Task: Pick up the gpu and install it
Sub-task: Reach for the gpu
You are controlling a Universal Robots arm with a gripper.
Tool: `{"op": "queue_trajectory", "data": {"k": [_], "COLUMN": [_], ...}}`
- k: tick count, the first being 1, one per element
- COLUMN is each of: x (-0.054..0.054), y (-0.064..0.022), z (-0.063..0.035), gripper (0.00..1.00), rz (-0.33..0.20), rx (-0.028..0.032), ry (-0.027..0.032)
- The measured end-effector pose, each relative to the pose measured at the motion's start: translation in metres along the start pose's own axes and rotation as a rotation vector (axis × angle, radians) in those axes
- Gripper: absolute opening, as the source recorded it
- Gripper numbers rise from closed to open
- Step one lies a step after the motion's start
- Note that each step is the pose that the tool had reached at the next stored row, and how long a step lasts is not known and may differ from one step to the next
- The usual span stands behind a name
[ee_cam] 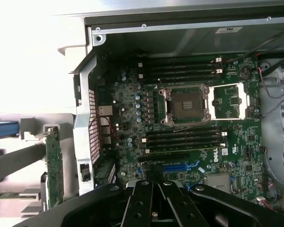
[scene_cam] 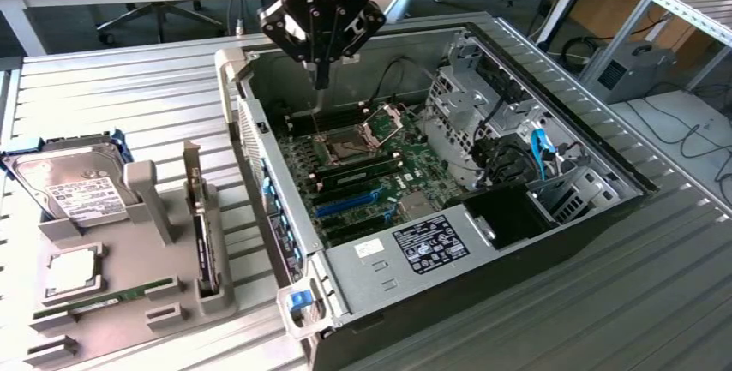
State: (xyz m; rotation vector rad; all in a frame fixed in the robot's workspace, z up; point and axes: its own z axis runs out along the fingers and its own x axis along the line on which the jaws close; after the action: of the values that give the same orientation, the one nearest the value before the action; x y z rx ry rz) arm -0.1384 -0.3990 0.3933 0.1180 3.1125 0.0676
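The gpu (scene_cam: pixel 204 242) stands on edge in a grey holder (scene_cam: pixel 137 302) at the exterior view's left, beside the open computer case (scene_cam: pixel 458 242), with its silver bracket pointing up. In the wrist view the gpu (ee_cam: pixel 53 165) appears as a thin green board just outside the case wall. My gripper (scene_cam: pixel 321 81) hangs over the case's far end, above the motherboard (scene_cam: pixel 378 174), well away from the gpu. Its fingers point down, are shut and hold nothing. In the wrist view the gripper (ee_cam: pixel 154 185) has its black fingers pressed together above the blue slot (ee_cam: pixel 180 167).
The holder also carries a hard drive (scene_cam: pixel 75 187), a processor (scene_cam: pixel 71 272) and a RAM stick (scene_cam: pixel 109 298). Inside the case are the processor socket (scene_cam: pixel 343 144), the blue slots (scene_cam: pixel 343 204), a drive cage (scene_cam: pixel 469 101) and cables. The case sits on a ribbed metal table (scene_cam: pixel 137 88).
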Motion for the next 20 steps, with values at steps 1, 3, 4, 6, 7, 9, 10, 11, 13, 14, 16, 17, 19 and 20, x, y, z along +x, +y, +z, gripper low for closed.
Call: {"op": "queue_trajectory", "data": {"k": [1, 3, 4, 6, 7, 9, 10, 11, 13, 14, 16, 17, 19, 20], "x": [0.0004, 0.0011, 0.0015, 0.0023, 0.0028, 0.0044, 0.0047, 0.0051, 0.0058, 0.0061, 0.0069, 0.0073, 0.0083, 0.0086], "y": [0.0000, -0.0001, -0.0001, -0.0002, -0.0002, -0.0003, -0.0003, -0.0004, -0.0004, -0.0004, -0.0005, -0.0005, -0.0006, -0.0006], "z": [0.0000, 0.0000, -0.0001, -0.0001, -0.0001, -0.0002, -0.0001, -0.0001, -0.0001, -0.0002, -0.0002, -0.0002, -0.0002, -0.0002], "gripper": [0.11, 0.11, 0.11, 0.11, 0.11, 0.11, 0.11, 0.11, 0.11, 0.11, 0.11, 0.11, 0.11, 0.11], "rz": [0.000, 0.000, 0.000, 0.000, 0.000, 0.000, 0.000, 0.000, 0.000, 0.000, 0.000, 0.000, 0.000, 0.000], "rx": [0.0000, -0.0001, 0.0001, 0.0000, 0.0000, 0.0001, 0.0000, 0.0000, -0.0001, 0.0000, 0.0000, 0.0000, 0.0000, 0.0000], "ry": [0.0000, 0.0000, 0.0001, 0.0000, 0.0000, 0.0001, 0.0000, 0.0000, 0.0000, 0.0000, 0.0000, 0.0000, 0.0001, 0.0000]}}
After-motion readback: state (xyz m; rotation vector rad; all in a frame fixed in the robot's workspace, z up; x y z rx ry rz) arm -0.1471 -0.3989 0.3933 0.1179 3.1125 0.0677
